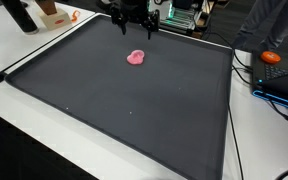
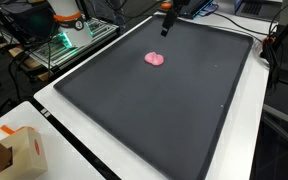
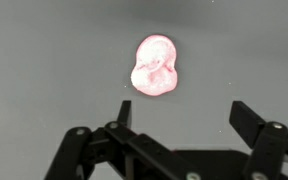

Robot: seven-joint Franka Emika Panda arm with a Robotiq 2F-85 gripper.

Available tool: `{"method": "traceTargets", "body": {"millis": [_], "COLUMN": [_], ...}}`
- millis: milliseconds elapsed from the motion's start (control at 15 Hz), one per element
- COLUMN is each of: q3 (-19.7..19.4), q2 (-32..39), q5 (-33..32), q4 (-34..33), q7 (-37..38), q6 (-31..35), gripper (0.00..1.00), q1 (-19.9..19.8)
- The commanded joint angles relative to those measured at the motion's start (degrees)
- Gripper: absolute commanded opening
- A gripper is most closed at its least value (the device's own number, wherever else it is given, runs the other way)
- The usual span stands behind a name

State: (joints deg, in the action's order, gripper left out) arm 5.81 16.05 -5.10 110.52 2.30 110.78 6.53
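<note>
A small pink lumpy object (image 1: 136, 57) (image 2: 156, 59) (image 3: 155, 66) lies on a dark mat (image 1: 124, 100) (image 2: 174, 110). My gripper (image 1: 140, 27) (image 2: 167, 27) (image 3: 184, 115) hangs above the mat's far edge, a short way behind the pink object and apart from it. In the wrist view the two black fingers stand wide apart with only bare mat between them; the pink object lies just beyond the fingertips (image 3: 246, 118). The gripper is open and holds nothing.
The mat lies on a white table (image 1: 24, 125) (image 2: 94, 165). An orange ball (image 1: 272, 58) and cables lie off one side. A cardboard box (image 2: 12, 152) stands at a table corner. Equipment with green lights (image 2: 69, 35) sits beyond the mat's edge.
</note>
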Motion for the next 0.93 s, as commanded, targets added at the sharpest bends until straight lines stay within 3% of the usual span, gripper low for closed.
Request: {"method": "traceTargets", "body": {"millis": [0, 133, 267, 867], "q3": [-0.2, -0.2, 0.6, 2.3], "q2": [-0.7, -1.4, -1.5, -3.2], "q5": [0.1, 0.1, 0.7, 1.7], "q4": [0.6, 1.2, 2.6, 10.8], "q7": [0.5, 0.9, -8.9, -38.2], "q6": [0.1, 0.2, 1.5, 8.2], "gripper": [1.0, 1.0, 1.0, 1.0], "q1": [0.2, 0.2, -0.8, -3.2]}}
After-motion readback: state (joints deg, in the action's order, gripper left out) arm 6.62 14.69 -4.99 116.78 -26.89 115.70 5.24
